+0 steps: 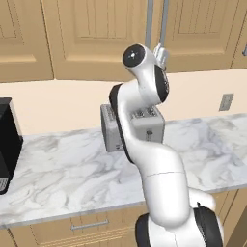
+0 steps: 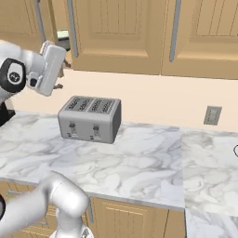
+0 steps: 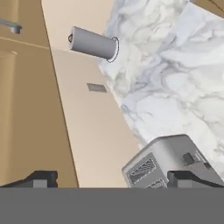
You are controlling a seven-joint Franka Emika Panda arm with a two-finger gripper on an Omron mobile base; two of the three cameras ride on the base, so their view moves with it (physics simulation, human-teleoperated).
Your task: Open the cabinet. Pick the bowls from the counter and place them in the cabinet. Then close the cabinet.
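Observation:
The cabinet (image 1: 101, 38) hangs on the wall above the counter (image 1: 67, 169), the left panelled door slightly ajar, the right one shut, its two silver bar handles (image 1: 149, 19) side by side. My hand (image 1: 161, 53) is raised just below those handles, close to the doors' lower edge. In the hand view my gripper (image 3: 113, 178) is open, its fingertips (image 3: 40, 179) far apart with nothing between them. It looks along the wall over the marbled counter (image 3: 175, 65). The bowls are out of view.
A silver toaster (image 2: 90, 118) stands on the counter against the wall, partly behind my arm in the left base view. A grey cylinder (image 3: 94, 43) stands farther along the wall, past a wall outlet (image 2: 213, 115). A black appliance (image 1: 7, 144) sits at the counter's left end.

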